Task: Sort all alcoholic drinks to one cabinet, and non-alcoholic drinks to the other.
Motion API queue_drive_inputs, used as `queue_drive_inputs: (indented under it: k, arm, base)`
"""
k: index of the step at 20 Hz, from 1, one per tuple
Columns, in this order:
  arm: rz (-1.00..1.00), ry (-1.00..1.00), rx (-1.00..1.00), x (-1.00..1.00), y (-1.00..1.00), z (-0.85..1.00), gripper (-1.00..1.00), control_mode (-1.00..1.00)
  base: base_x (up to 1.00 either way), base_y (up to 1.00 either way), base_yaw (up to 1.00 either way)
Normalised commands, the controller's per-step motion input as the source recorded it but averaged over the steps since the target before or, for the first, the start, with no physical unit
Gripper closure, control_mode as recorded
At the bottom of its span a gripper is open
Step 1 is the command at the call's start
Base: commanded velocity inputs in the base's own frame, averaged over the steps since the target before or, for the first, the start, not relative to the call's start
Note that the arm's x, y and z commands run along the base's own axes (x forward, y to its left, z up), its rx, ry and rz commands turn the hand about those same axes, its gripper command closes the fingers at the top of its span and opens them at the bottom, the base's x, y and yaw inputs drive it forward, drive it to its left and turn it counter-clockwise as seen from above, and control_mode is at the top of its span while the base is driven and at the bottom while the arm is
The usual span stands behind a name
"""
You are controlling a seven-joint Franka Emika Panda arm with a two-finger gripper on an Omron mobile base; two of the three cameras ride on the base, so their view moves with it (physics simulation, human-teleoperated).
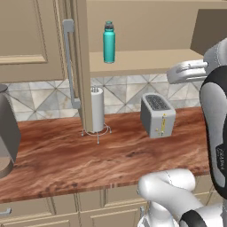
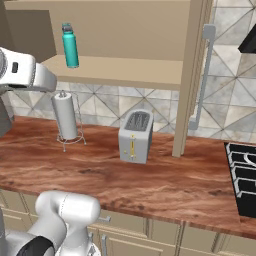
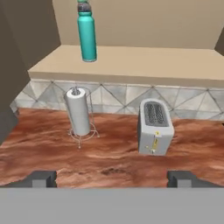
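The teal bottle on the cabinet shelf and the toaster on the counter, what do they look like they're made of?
Teal bottle: probably painted metal, judging by its smooth, even satin colour; the grey-teal cap looks plastic. Toaster: likely brushed or matte metal, given its plain light-grey shell with dark slots on top.

We see a reddish wood counter (image 1: 66,164) w/ a silver toaster (image 1: 157,115) standing near a paper towel roll (image 1: 97,108) on a wire stand. Grey diamond tile backsplash (image 1: 40,95) behind. Dark coffee machine at left edge; black stove (image 2: 242,177) at right.

wooden counter (image 1: 66,164) carries paper towel roll (image 1: 97,109) and toaster (image 1: 157,115); cabinet shelf (image 1: 146,60) carries teal bottle (image 1: 109,42).
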Motion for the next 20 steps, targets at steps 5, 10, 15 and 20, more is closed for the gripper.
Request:
queue_drive_inputs:
  k: [5,10,15,20]
  arm:
    - [-0.06,0.26,0.0,-0.34,-0.25,-0.51,-1.0,-1.0]
    - [0.0,0.19,0.0,-0.14,-0.1,-0.54,-1.0,-1.0]
    - [0.0,0.19,0.0,-0.1,-0.04,-0.54,-1.0,-1.0]
    - [-0.02,0.15,0.0,-0.42,-0.15,-0.39,-1.0,-1.0]
  base:
    - [0.0,0.0,0.0]
    - [0.0,0.0,0.0]
    - [0.0,0.0,0.0]
    - [0.0,0.0,0.0]
